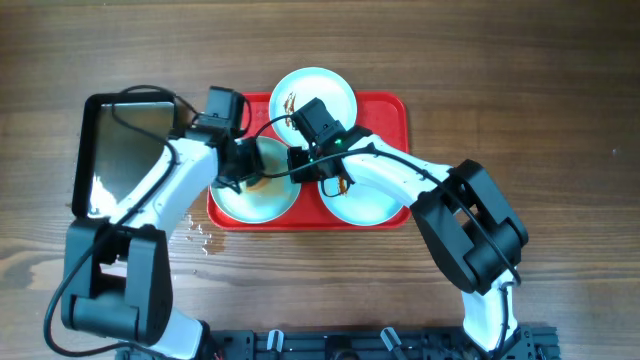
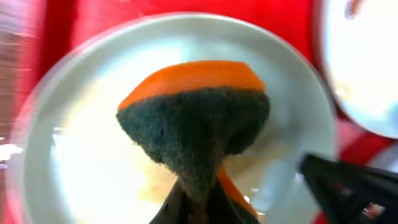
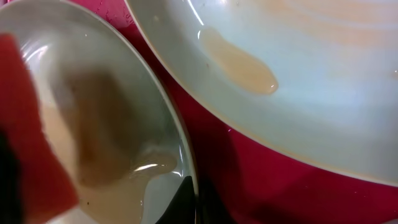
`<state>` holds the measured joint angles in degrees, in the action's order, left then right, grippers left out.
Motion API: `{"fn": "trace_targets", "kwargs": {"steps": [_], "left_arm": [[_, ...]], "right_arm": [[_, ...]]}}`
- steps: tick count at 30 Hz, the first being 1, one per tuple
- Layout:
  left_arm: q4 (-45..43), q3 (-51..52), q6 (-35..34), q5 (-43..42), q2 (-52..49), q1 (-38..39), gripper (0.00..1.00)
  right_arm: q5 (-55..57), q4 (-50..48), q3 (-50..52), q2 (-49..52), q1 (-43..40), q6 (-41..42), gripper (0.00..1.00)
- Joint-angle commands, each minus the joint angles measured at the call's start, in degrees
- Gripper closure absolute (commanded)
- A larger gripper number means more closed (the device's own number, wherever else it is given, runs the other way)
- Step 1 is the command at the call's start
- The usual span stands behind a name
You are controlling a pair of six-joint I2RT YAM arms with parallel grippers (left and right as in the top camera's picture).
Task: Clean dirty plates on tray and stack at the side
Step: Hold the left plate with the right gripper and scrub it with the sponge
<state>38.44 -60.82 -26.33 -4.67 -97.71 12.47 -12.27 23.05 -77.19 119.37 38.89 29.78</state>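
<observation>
You are scrubbing the near-left plate (image 1: 270, 197) on the tray (image 1: 390, 110). The left claw (image 1: 238, 166) is clamping the sponge (image 2: 196, 118); I cannot tell the right claw's (image 1: 300, 160) grip. Next, be wiping it fully clean before stacking.

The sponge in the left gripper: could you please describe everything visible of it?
The sponge has an orange foam layer and a dark green, coarse scouring layer. The left gripper pinches one end, so it flares like a fan, scourer facing the camera. It is over the wet front-left plate on the red tray; contact is unclear.
</observation>
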Motion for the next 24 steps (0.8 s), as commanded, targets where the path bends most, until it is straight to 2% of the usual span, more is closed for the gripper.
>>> {"fn": "trace_targets", "kwargs": {"steps": [1,3,6,9,13,14,20,24], "left_arm": [[-3.23,3.23,-2.91,-6.16,-2.6,1.49,0.96],[-5.22,4.46,-2.93,-8.0,-4.33,1.9,0.96],[-2.58,4.63,-2.78,-6.84,-6.91,2.01,0.96],[4.04,4.61,-2.71,6.47,-6.97,1.88,0.96],[11.78,3.69,-10.6,26.58,-6.1,1.88,0.96],[12.7,2.86,-11.5,28.3,-5.7,1.9,0.96],[15.17,-4.74,-12.15,30.4,1.53,1.9,0.96],[13.11,-6.05,-12.09,22.99,12.57,1.9,0.96]], "right_arm": [[-0.92,0.33,-0.37,1.81,-0.33,0.42,0.96],[-0.94,0.35,-0.5,1.79,-0.33,0.42,0.96],[-1.14,0.57,-0.5,1.79,-0.33,0.42,0.96],[-1.07,0.52,-0.5,1.79,-0.35,0.35,0.96],[-1.29,0.57,-0.5,1.03,-0.35,0.22,0.96],[-1.27,0.57,-0.5,0.63,-0.35,0.17,0.96],[3.54,0.59,-0.5,-3.98,-0.33,-0.07,0.96],[9.97,0.48,-0.5,-11.54,-0.33,-2.45,0.96]]}}
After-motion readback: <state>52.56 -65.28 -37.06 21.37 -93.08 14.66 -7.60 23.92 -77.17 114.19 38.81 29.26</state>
